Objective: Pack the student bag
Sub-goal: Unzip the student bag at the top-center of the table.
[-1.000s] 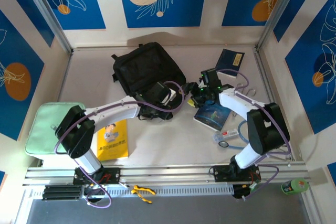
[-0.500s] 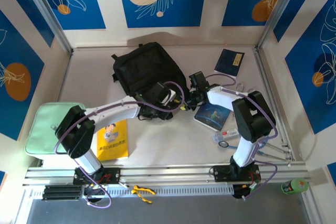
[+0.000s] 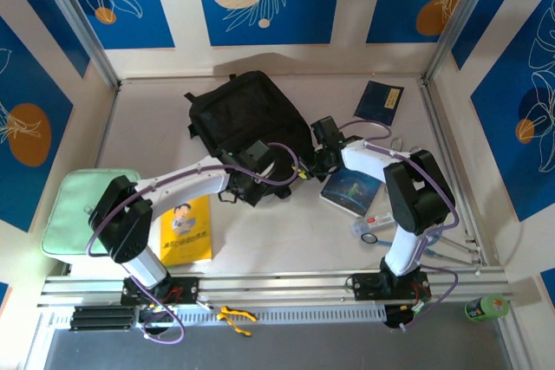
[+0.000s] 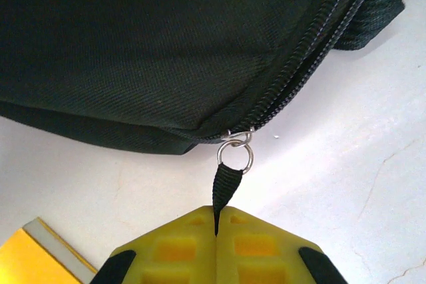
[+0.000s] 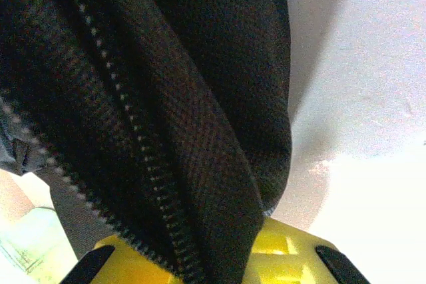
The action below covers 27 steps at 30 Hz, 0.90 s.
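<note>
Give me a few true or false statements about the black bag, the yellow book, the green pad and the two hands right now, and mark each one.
1. The left hand is closed on the zip pull strap of the student bag. True.
2. The yellow book is inside the bag. False: it lies on the table, outside the bag.
3. The right hand has bag fabric between its fingers. True.
4. The pale green pad lies on top of the bag. False: it lies at the table's left edge, apart from the bag.
</note>
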Motion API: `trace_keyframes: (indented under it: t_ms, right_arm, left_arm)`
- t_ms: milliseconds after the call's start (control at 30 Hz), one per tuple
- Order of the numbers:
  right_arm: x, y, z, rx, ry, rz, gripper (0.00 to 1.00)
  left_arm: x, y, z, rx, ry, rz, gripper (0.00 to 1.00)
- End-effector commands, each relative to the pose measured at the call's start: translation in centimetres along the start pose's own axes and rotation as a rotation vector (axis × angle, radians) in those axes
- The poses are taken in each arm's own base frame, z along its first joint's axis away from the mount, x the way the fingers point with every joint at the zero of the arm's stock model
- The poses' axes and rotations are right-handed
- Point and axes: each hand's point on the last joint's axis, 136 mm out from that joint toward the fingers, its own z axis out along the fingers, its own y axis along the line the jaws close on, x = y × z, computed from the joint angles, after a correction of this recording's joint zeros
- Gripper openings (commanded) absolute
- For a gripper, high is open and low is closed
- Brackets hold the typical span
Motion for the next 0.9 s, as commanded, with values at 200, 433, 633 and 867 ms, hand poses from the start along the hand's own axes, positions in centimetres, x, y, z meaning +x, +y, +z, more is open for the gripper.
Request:
trace_keyframes:
  t_ms: [200,433,633,867]
  right_arm:
    - [-1.4,-1.4,-0.9,0.094,-0.067,-0.005,0.15]
    - [-1.5,-1.6,-1.5,0.103,-0.089,-0.013,0.11]
    - [-1.8,-1.6,-1.9,0.102,-0.108,-0.010,0.11]
    - [-0.9,0.0,-1.5,-0.005,-0.057,-0.034,0.22]
  left_arm:
    - [2.5,3.8,0.8,-0.071,0.128,-0.055,0.00]
    - [2.6,3.7,2.5,-0.022,0.161,-0.063,0.00]
    - [3.5,4.2,3.0,-0.035,0.198,-0.070,0.00]
    - [-1.2,1.5,-0.7,0.142,-0.023,-0.096,0.00]
